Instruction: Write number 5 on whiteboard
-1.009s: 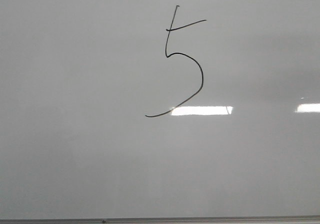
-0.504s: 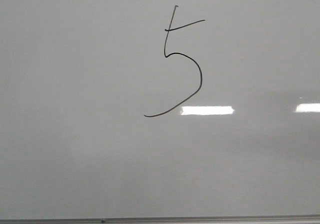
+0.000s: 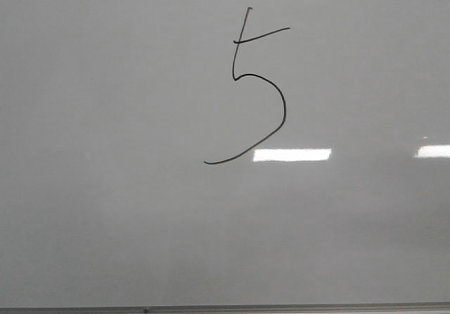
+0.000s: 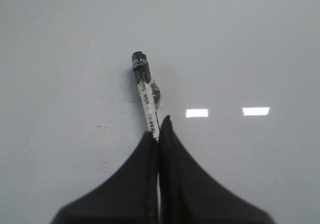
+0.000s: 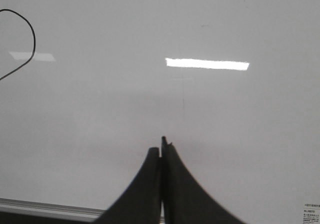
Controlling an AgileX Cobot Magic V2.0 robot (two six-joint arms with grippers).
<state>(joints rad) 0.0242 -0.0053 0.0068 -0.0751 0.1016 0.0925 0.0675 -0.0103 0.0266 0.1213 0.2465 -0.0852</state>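
The number 5 [image 3: 285, 109] is drawn in thin black line on the glossy whiteboard [image 3: 105, 187], in the upper middle of the front view. No gripper shows in that view. In the left wrist view my left gripper [image 4: 159, 131] is shut on a white marker [image 4: 146, 96] whose black end [image 4: 139, 63] points away over the board; I cannot tell if it touches. In the right wrist view my right gripper [image 5: 161, 151] is shut with nothing between its fingers, and part of the number 5's curve [image 5: 33, 38] shows off to one side.
A thin grey metal edge strip [image 3: 211, 308] runs along the board's near side and also shows by the right gripper as the edge strip [image 5: 45, 209]. Bright rectangular light reflections [image 3: 292, 155] lie on the board. Faint smudges [image 4: 107, 130] mark the surface near the marker.
The bright reflection under the 5's tail has shifted slightly to the right. The drawn line itself looks unchanged.
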